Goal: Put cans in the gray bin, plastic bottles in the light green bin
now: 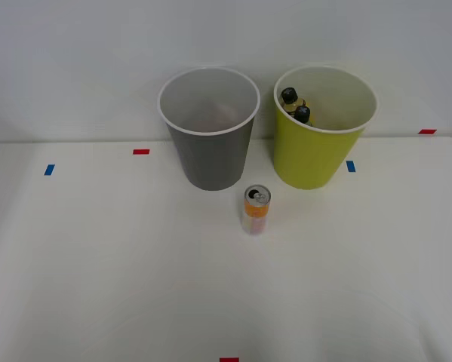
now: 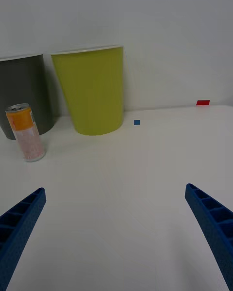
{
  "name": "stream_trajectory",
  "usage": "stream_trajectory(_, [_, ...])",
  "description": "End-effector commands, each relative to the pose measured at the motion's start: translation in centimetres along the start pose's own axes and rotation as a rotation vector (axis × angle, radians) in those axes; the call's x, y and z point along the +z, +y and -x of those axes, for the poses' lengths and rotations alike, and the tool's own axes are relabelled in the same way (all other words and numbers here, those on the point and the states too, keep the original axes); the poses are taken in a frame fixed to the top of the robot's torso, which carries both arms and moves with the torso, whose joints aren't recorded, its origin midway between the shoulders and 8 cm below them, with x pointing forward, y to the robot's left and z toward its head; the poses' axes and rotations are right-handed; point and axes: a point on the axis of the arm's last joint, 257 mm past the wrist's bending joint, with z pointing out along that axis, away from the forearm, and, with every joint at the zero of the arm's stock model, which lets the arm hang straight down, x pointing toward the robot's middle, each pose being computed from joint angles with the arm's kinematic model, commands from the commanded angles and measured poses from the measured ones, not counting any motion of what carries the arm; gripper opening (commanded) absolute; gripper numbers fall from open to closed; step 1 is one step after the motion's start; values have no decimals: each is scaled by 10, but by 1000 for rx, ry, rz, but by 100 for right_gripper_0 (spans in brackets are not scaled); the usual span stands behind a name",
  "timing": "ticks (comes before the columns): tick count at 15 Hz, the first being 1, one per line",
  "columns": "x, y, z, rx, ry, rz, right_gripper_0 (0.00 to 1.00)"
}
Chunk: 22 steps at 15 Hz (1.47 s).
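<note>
A slim orange and white can stands upright on the white table, just in front of the gap between the two bins. The gray bin stands at the back, left of the light green bin. Two plastic bottles with black caps rest inside the light green bin, against its left wall. My right gripper is open, with nothing between its blue ribbed fingers. It sits low over the table, well short of the can and the bins.
Small red tape marks and blue tape marks lie on the table. A white wall rises right behind the bins. The table's right edge curves away at the far right.
</note>
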Motion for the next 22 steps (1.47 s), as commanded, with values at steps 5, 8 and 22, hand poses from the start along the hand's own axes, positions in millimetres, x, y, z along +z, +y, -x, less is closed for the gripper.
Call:
stream_trajectory(5, [0, 0, 0, 0, 0, 0, 100])
stream_trajectory(8, [0, 0, 0, 0, 0, 0, 100])
stream_trajectory(22, [0, 0, 0, 0, 0, 0, 100])
